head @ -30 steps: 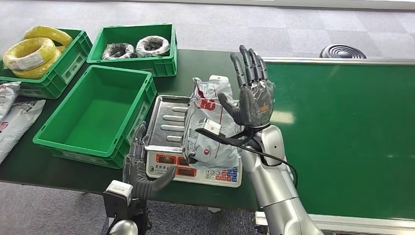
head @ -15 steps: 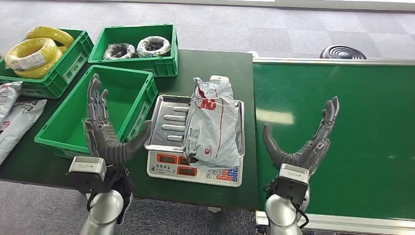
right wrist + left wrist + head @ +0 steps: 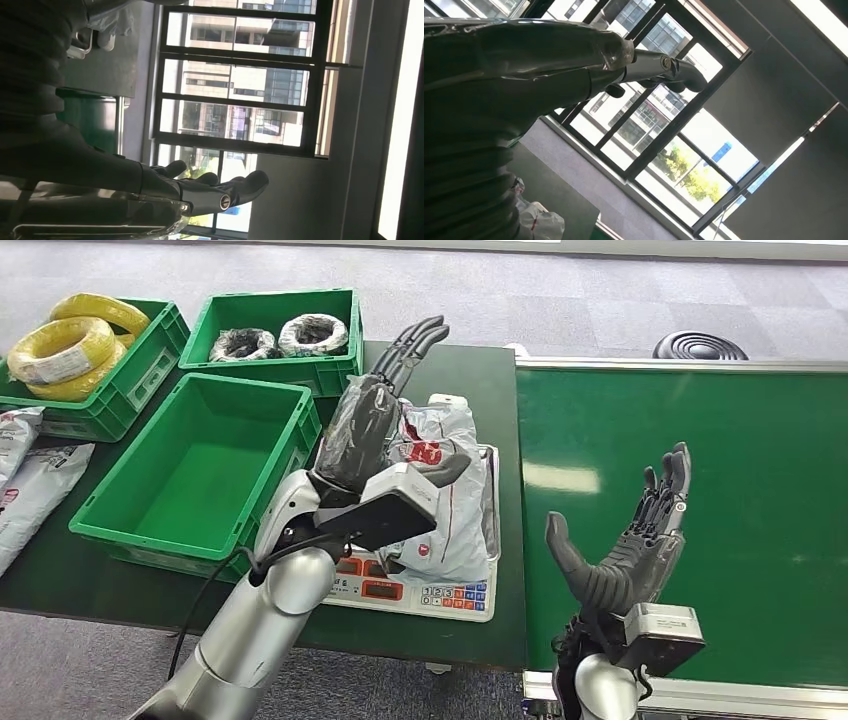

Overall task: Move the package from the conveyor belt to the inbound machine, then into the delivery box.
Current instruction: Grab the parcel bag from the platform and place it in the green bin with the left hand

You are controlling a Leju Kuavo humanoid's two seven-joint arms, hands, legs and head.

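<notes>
The package, a grey plastic mailer with red print, is seen lying on the steel tray of the inbound machine, a weighing scale with red displays along its front. Its long axis runs from the scale's keypad edge toward the far side of the table, and its crumpled far end reaches the tray's far rim. The left hand is raised over the scale's left part, beside and partly in front of the package; its fingers are stretched out together, pointing up and away, the thumb is set apart toward the package, and nothing is held. Whether the package is touched cannot be told. To the right of the scale lies the green conveyor belt, and over its near edge the right hand is held upright, fingers spread, empty. Just left of the scale stands the empty green delivery box. Beyond that, two further green crates with coiled cable are seen.
</notes>
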